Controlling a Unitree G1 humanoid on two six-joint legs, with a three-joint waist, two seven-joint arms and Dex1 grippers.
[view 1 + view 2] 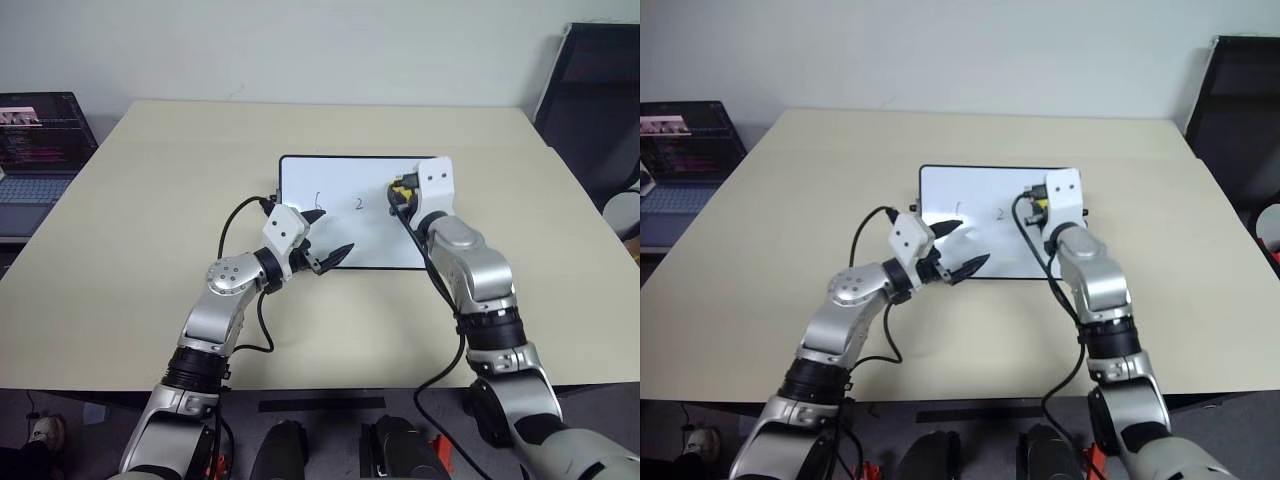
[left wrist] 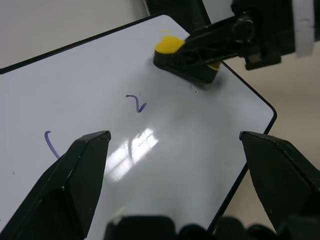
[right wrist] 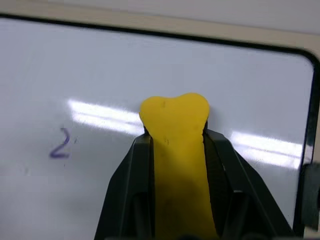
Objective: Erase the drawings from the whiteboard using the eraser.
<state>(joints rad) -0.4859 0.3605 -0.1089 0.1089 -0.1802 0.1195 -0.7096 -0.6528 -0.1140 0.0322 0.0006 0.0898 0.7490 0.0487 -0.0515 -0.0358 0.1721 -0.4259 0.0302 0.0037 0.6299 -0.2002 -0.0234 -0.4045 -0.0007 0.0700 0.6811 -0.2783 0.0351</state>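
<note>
Whiteboard (image 1: 350, 240) is laid flat on the table (image 1: 150, 200), roughly mid-table, long side across.

R gripper (image 3: 175, 145): fingers pinched shut on the eraser (image 3: 174, 150). Eraser is seen clamped between both fingers (image 3: 125, 190), its rounded yellow end sticking out past the tips. In the left wrist view its dark underside is seen set against the board surface near the board's far right corner; contact looks likely, not 100% confirmed.

Drawings (image 2: 136, 103): the "2" is seen intact near board centre, to the left of the eraser and apart from it, with bare white board between. A curved stroke, prob. the "6", is seen further left, partly hidden by a left finger. A faint smudgy patch is noted just beside the eraser; the third digit can't be made out.

L gripper (image 1: 325, 240): fingers spread wide, nothing between them, held over the board's near left part, pointed across the board toward the eraser. Well apart from the eraser.

Laptop (image 1: 35, 150) is seen off the table's left, beyond the edge.
</note>
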